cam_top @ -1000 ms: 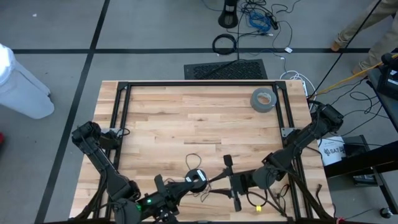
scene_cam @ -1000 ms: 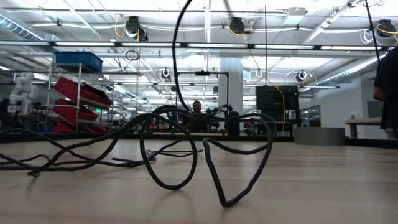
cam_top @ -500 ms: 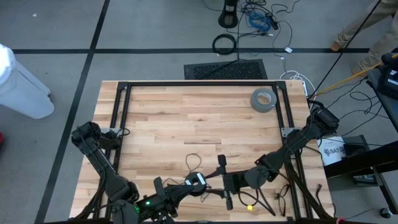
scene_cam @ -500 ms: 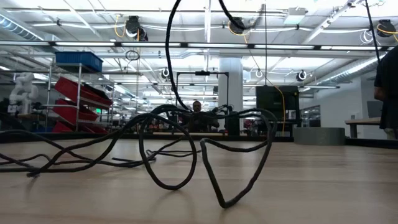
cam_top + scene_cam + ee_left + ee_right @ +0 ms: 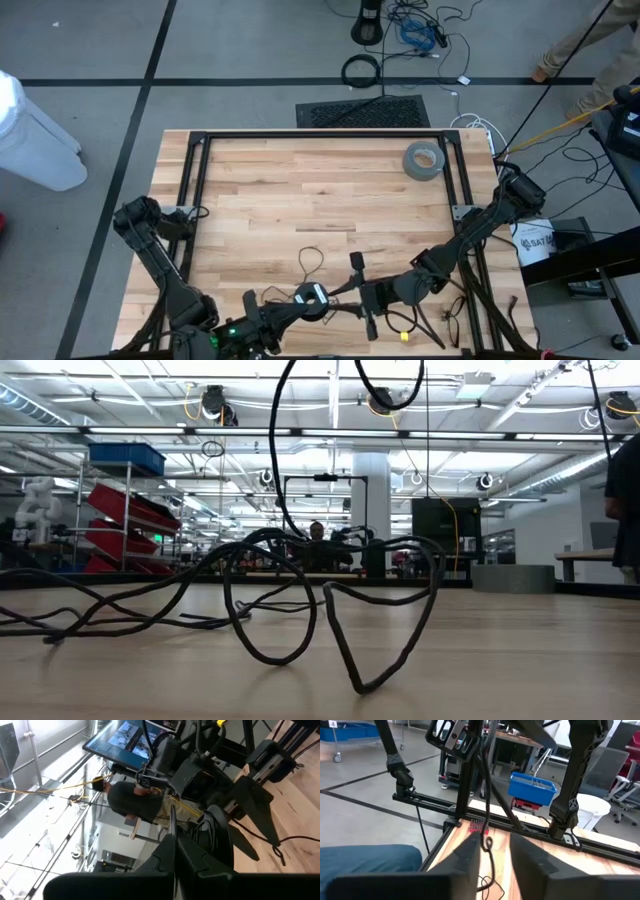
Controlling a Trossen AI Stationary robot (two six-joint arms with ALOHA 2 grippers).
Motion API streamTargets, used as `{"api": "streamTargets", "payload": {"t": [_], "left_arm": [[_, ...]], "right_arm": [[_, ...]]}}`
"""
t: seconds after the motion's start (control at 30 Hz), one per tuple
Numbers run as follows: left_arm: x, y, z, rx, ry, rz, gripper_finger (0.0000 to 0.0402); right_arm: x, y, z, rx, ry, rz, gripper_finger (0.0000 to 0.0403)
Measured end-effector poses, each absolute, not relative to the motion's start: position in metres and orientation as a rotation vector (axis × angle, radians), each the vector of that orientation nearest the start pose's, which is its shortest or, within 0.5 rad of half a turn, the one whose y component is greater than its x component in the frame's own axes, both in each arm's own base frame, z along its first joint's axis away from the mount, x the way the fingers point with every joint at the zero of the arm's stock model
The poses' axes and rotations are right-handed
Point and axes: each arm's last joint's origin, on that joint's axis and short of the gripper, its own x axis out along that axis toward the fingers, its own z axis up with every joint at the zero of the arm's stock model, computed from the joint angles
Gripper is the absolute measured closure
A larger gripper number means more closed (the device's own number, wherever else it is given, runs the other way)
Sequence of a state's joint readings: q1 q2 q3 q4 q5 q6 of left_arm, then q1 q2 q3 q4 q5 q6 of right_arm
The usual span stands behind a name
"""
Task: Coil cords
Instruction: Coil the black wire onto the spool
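The cord is a thin black wire. Part of it is wound into a small coil [image 5: 310,296] at my left gripper [image 5: 318,296], which is shut on it near the table's near edge. Loose loops [image 5: 290,600] lie on the wood, and a strand [image 5: 275,470] rises from them. My right gripper [image 5: 345,292] stands just right of the coil, pointing level at it. Its fingers [image 5: 470,857] are apart, with a hanging strand [image 5: 489,837] in the gap; I cannot tell whether they touch it. My left gripper pinches the wound loops of the cord [image 5: 220,827] between its two shut fingers, which point level toward the table's right side. The coil is lifted clear of the table. Slack strands trail from it down to the wood.
A grey tape roll [image 5: 424,160] lies at the table's far right. A black metal frame [image 5: 320,135] runs along the table's edges. A thicker black cable ring [image 5: 361,70] and other cables lie on the floor beyond. A person [image 5: 135,802] shows beyond the table.
My right gripper has moved toward the table's left, closer to the coil in my left gripper. The strand that rises from the table has swung a little to the left in the low view, and a loop has sunk into that view's top.
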State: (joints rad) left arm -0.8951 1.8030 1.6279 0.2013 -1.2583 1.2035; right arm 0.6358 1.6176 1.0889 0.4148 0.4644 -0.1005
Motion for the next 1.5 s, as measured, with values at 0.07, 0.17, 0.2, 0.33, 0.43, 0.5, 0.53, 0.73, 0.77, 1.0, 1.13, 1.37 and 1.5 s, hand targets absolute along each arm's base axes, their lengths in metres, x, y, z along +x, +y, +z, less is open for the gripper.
{"api": "streamTargets", "payload": {"t": [0.07,0.17,0.2,0.33,0.43,0.5,0.53,0.73,0.77,1.0,1.13,1.37,1.5], "left_arm": [[0.277,-0.302,0.379,1.172,0.208,0.324,0.04],[0.278,-0.302,0.379,1.174,0.192,0.303,0.04],[0.278,-0.303,0.379,1.175,0.184,0.292,0.04],[0.278,-0.305,0.379,1.159,0.141,0.235,0.04],[0.279,-0.307,0.379,1.138,0.091,0.167,0.04],[0.28,-0.308,0.379,1.127,0.057,0.119,0.04],[0.28,-0.308,0.379,1.113,0.04,0.096,0.04],[0.283,-0.31,0.385,1.03,-0.079,-0.003,0.04],[0.283,-0.31,0.386,1.016,-0.099,-0.03,0.04],[0.287,-0.312,0.387,0.951,-0.222,-0.224,0.04],[0.287,-0.312,0.387,0.95,-0.226,-0.231,0.04],[0.281,-0.317,0.389,0.94,-0.252,-0.238,0.04],[0.274,-0.323,0.39,0.952,-0.271,-0.252,0.04]], "right_arm": [[0.303,0.207,0.286,-0.167,0.078,0.175,0.0343],[0.304,0.207,0.287,-0.178,0.066,0.175,0.0391],[0.304,0.207,0.287,-0.185,0.065,0.173,0.0395],[0.304,0.207,0.29,-0.2,0.04,0.165,0.04],[0.304,0.207,0.295,-0.215,-0.014,0.139,0.0401],[0.304,0.206,0.299,-0.236,-0.05,0.123,0.0402],[0.304,0.206,0.301,-0.244,-0.067,0.12,0.0402],[0.303,0.206,0.306,-0.259,-0.114,0.121,0.0402],[0.303,0.206,0.306,-0.259,-0.116,0.124,0.0402],[0.303,0.207,0.306,-0.258,-0.117,0.129,0.0403],[0.304,0.206,0.305,-0.262,-0.11,0.125,0.0403],[0.304,0.205,0.302,-0.281,-0.07,0.081,0.0403],[0.304,0.205,0.3,-0.288,-0.056,0.068,0.0403]]}}
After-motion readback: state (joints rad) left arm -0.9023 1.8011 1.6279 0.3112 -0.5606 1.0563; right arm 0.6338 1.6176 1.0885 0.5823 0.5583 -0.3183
